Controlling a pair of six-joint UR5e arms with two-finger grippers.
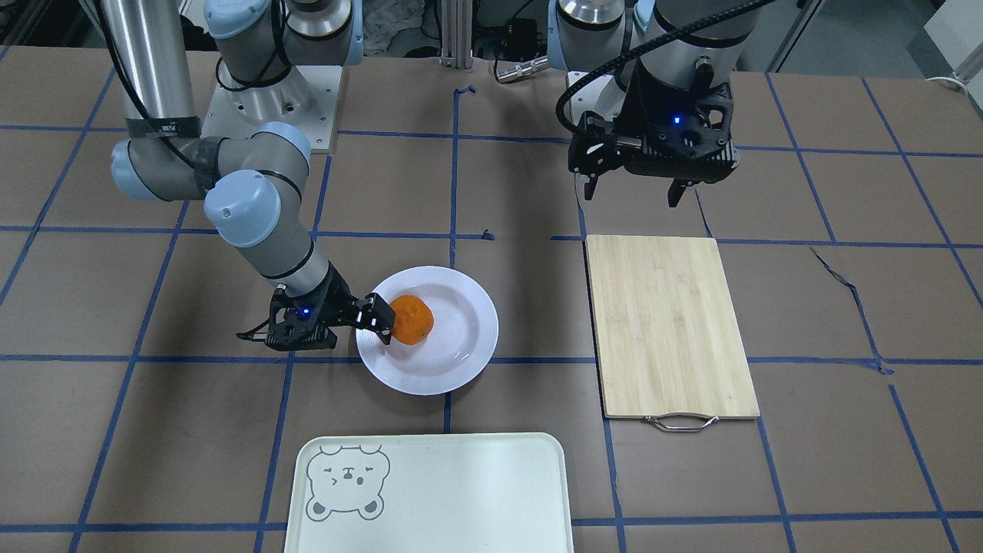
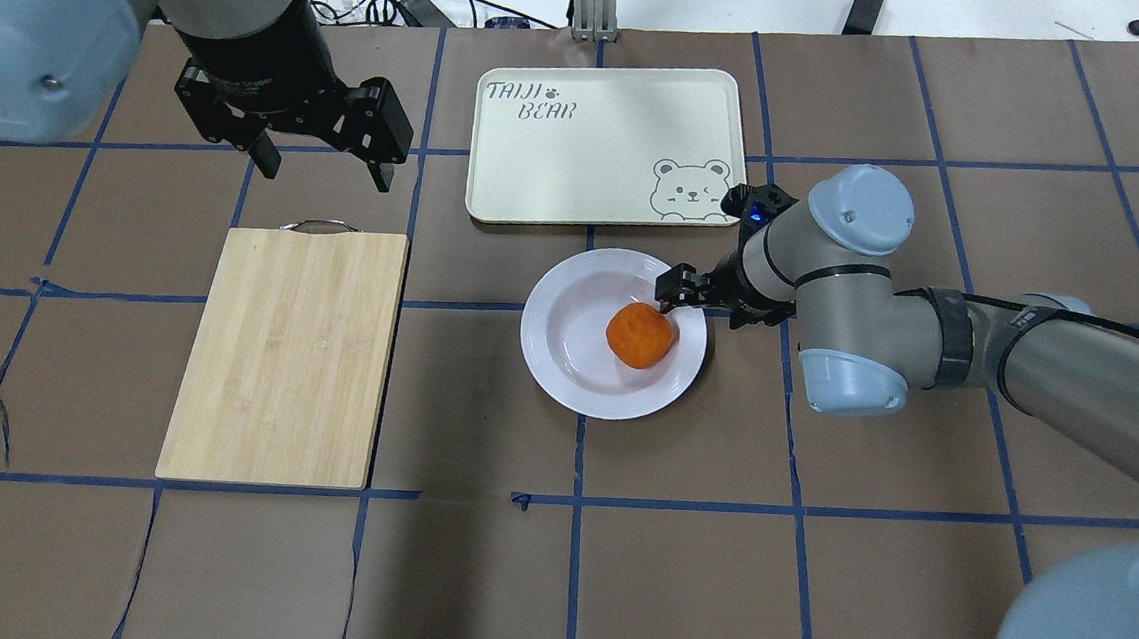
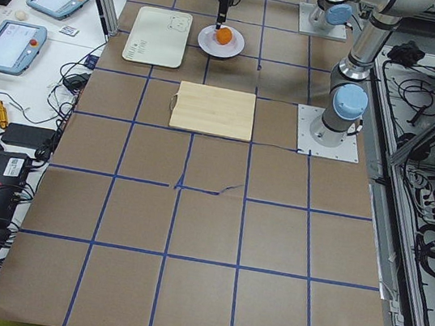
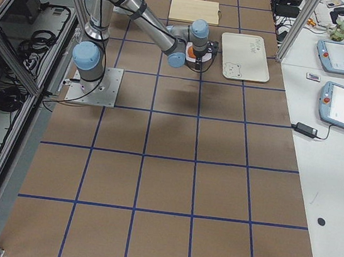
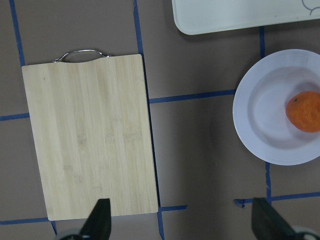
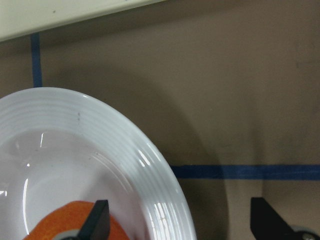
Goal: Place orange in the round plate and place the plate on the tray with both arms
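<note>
You see the orange in the round plate, just beside the tray; the right gripper is spread across the plate's rim, grasping nothing; the left gripper hangs released above the table.

The orange sits in the round plate; the tray edge lies above, apart

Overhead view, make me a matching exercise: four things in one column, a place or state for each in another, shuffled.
1 orange
2 tray
3 board
4 left gripper

A metal handle at one end
B open, above the table
C in the plate
D bear drawing in a corner

Pairs: 1-C, 2-D, 3-A, 4-B.
</note>
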